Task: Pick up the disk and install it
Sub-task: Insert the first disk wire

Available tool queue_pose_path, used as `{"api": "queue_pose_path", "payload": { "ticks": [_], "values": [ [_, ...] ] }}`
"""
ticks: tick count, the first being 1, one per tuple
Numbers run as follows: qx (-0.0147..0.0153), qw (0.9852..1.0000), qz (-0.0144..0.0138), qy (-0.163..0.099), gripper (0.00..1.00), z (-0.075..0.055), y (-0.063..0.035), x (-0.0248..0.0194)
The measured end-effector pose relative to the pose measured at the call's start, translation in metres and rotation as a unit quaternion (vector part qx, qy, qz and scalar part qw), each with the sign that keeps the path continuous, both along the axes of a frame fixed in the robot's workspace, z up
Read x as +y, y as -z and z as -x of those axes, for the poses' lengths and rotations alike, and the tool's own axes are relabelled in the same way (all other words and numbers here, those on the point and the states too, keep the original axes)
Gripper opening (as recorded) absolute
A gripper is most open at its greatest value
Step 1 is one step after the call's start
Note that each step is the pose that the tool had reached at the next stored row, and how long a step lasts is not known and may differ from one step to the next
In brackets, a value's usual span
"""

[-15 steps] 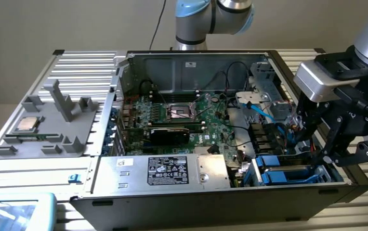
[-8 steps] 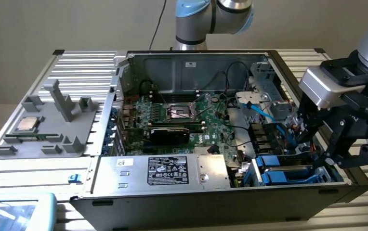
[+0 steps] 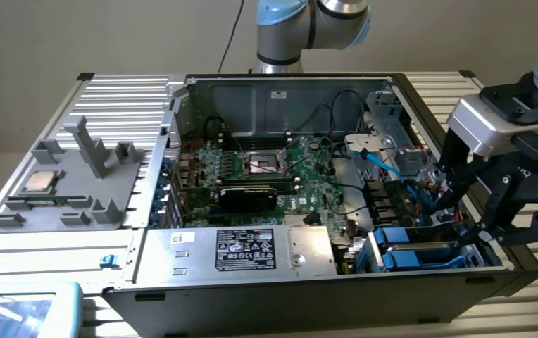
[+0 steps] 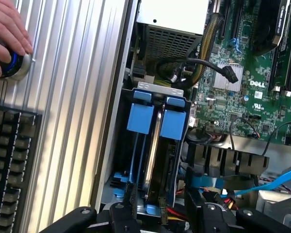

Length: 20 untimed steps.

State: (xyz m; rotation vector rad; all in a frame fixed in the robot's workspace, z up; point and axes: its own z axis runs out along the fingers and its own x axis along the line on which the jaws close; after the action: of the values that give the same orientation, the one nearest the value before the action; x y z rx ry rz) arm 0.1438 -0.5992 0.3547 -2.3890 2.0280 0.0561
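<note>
**Open fingers over the drive cage, disk seated beneath**

The fingers [image 4: 122,219] stand well apart and grip nothing. In the wrist view the two black fingers flank the near end of the drive cage [image 4: 157,87], one on each side, with the cage's slots in the gap between them. The disk [image 4: 155,145] stands on edge inside that cage, below the fingers and clear of both. Its thin silver-grey edge shows between two blue carrier tabs [image 4: 140,116] set side by side. I cannot tell which of the two carriers frames it.

In the exterior view the cage sits in the front corner of the open computer case [image 3: 279,91], toward the exterior view's right. The fingers hang just above that corner.

By count:
- Two fingers, two blue carrier tabs and one cage.
- One motherboard [image 3: 269,165].
- One silver power supply box [image 3: 246,250] with a black label, beside the cage.
- One square CPU chip [image 3: 39,182], lying on one grey fixture [image 3: 72,204] on the ribbed counter [image 3: 119,91], well apart from the case's drive corner.
- One person's hand [image 4: 5,29], resting on one blue-ringed knob [image 4: 12,65].
- One black keyboard [image 4: 9,165], near the knob.
</note>
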Motion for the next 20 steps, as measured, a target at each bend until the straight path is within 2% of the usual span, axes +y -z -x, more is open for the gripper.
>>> {"api": "queue_pose_path", "payload": {
  "ticks": [6, 8, 11, 14, 18, 20],
  "values": [
    [0.0012, 1.0, -0.0005, 0.0, 0.51, 0.0011, 0.0002, -0.0008],
    [0.0012, 1.0, -0.0015, 0.0, 0.51, 0.0028, 0.0004, -0.0017],
    [0.0012, 0.9999, -0.0106, 0.0, 0.51, 0.0032, 0.0011, -0.0029],
    [0.0012, 0.9998, -0.018, -0.001, 0.51, 0.0033, 0.0028, -0.0034],
    [0.002, 0.9994, -0.034, -0.001, 0.51, 0.0033, 0.0057, -0.0071],
    [0.0052, 0.9992, -0.0402, -0.001, 0.51, 0.003, 0.0069, -0.0085]
  ]
}}
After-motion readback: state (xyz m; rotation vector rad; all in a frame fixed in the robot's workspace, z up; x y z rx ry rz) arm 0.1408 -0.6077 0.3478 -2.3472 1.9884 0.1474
